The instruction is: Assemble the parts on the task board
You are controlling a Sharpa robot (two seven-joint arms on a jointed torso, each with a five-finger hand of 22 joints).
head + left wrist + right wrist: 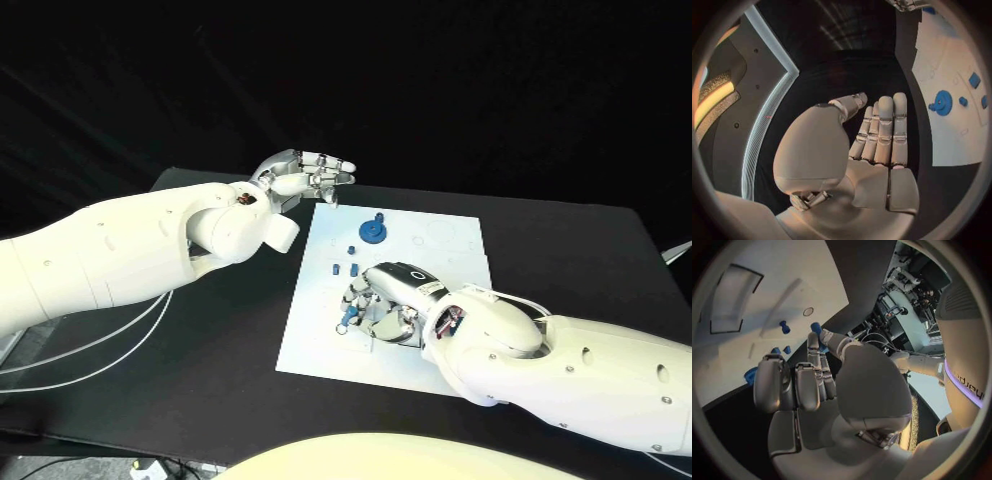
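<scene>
— What carries the work?

— A matte black bench (pixel 577 240), and on it the task board (pixel 433 250), a flat white rectangular plate. The right wrist view picks out a dark-outlined rectangular recess (pixel 732 297) and a small round outline on the board; the head view shows the round outline too.

— The hands?

— The left hand (pixel 306 176), silver and segmented, is raised off the board's far left corner. The left wrist view shows its fingers (pixel 882 130) straight and side by side, thumb apart, nothing in it. The right hand (pixel 382 300) is held well above the board's near half, fingers curled. In the right wrist view a small blue part (pixel 817 330) sits at the tips of thumb and finger; it appears pinched.

— Other parts?

— A round blue disc with a stub (pixel 374 231) on the board's far half, seen larger in the left wrist view (pixel 942 103). Small blue pegs (pixel 343 268) lie just beyond the right hand.

— Any lettering?

— None legible.
</scene>
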